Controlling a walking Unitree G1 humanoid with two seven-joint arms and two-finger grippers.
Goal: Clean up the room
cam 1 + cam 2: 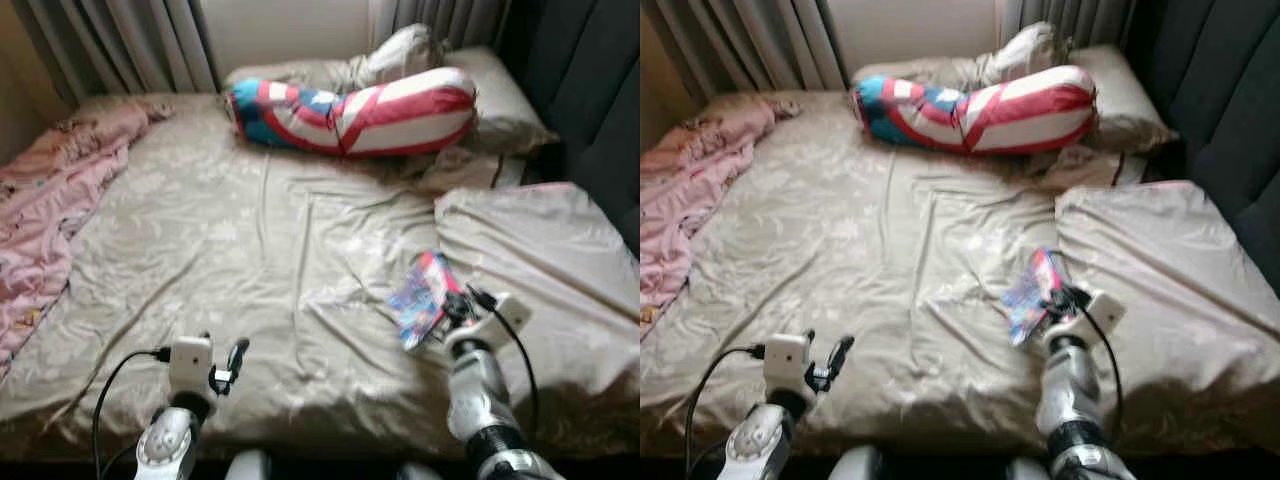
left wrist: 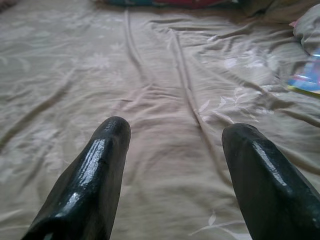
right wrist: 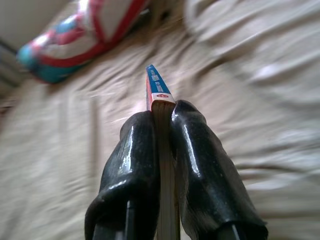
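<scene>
Glossy book (image 1: 425, 297), thin, cover in blue, red and pink, pale page edges showing; held just above the bed (image 1: 250, 260) near its right front, tilted. Right gripper (image 3: 161, 112) has its jaws pinched tight on the book's edge, spine poking out beyond the tips. Beige patterned sheet under it, creased. Folded beige blanket just right of the book. Bolster (image 1: 350, 110) in red, white and blue lies across the head of the bed, well apart. Pink blanket (image 1: 50, 200) bunched along the left side. Left gripper (image 2: 172, 145) low over the front left of the sheet, jaws wide apart, holding nothing
</scene>
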